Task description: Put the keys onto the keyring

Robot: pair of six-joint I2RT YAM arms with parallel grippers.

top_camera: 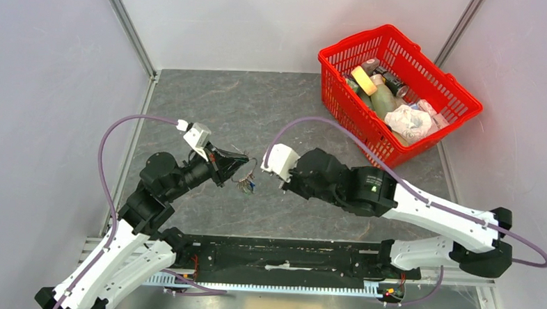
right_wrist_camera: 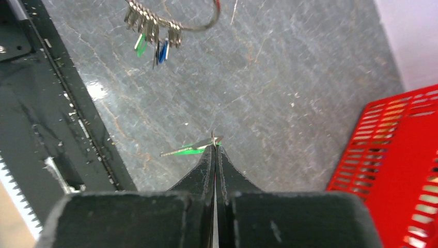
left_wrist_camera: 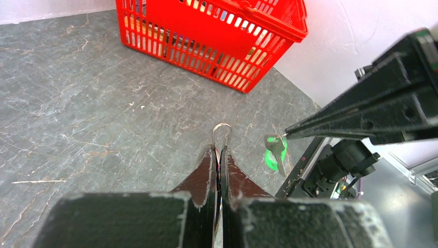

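My left gripper (top_camera: pixel 242 161) is shut on the keyring (left_wrist_camera: pixel 222 127), a thin silver wire loop that sticks out past its fingertips (left_wrist_camera: pixel 209 160). In the right wrist view the keyring (right_wrist_camera: pixel 199 28) hangs at the top with several keys (right_wrist_camera: pixel 154 34) on it, green and blue heads among them. The bunch also shows in the top view (top_camera: pixel 247 186). My right gripper (right_wrist_camera: pixel 214 146) is shut on the small wire ring of a grey key with a green tag, blade pointing left. That key (left_wrist_camera: pixel 276 150) hangs close to the right of the keyring, apart from it.
A red basket (top_camera: pixel 352 41) full of bottles and packets stands at the back right; it also shows in the left wrist view (left_wrist_camera: pixel 206 36) and the right wrist view (right_wrist_camera: pixel 403 155). The black base rail (top_camera: pixel 287 256) runs along the near edge. The table is grey stone-patterned.
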